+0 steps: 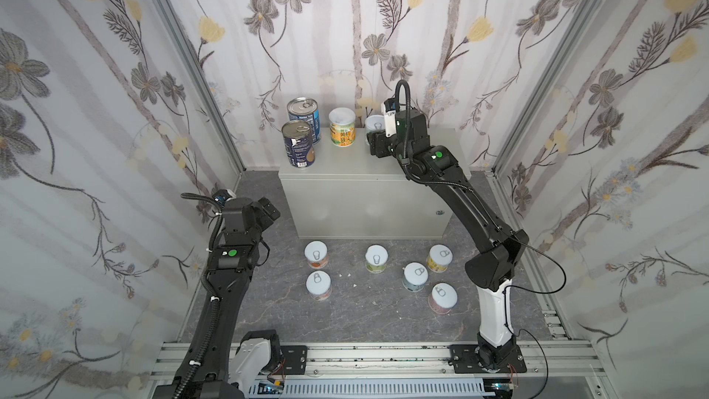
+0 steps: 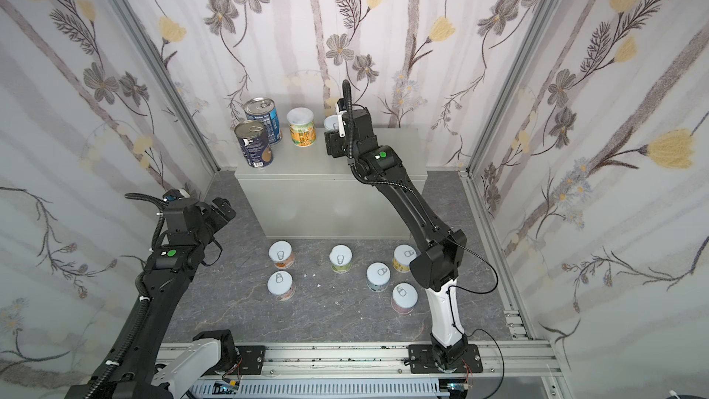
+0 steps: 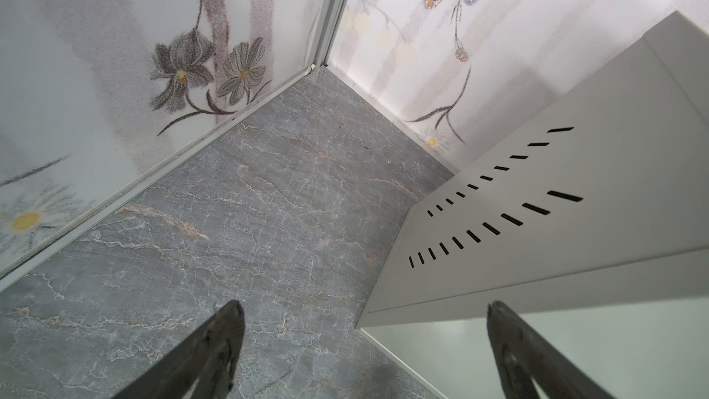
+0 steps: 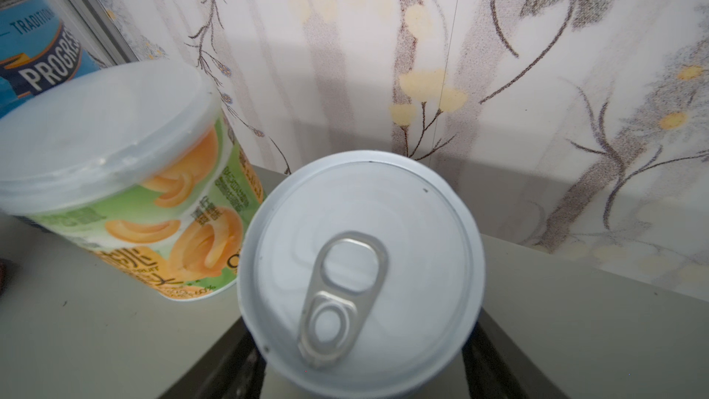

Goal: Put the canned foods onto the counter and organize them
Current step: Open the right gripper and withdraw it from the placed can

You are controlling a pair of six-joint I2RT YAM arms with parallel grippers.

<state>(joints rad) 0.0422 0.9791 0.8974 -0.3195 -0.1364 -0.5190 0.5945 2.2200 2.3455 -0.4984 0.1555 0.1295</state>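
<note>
The right gripper (image 4: pixel 360 353) is closed on a short white-lidded can (image 4: pixel 360 262). Its dark fingers (image 4: pixel 236 362) bear on the can's body from both sides below the lid, and the can is upright. In both top views the can is at the back of the counter (image 1: pixel 345 165), near the wall and just beside the peach-label can (image 1: pixel 342 131). Whether its base already rests on the counter top cannot be told. The step in hand appears to be the set-down. Lower the can vertically until the base bears flat on the top. Then spread the jaws only enough to clear its sides. Withdraw upward or toward the counter's front edge, not sideways, because a lateral sweep could strike the peach-label can. Keep a small gap between the two cans so that the row is even. Further along the same top, at the corner, stand the two dark-blue cans (image 1: pixel 298 147), close together. The left gripper (image 3: pixel 364 308) is spread wide and empty above the floor (image 3: pixel 230 205), beside the counter's vented side. Six short cans (image 1: pixel 376 258) stand on the floor in front of the counter, so the task is judged less than half done.
</note>
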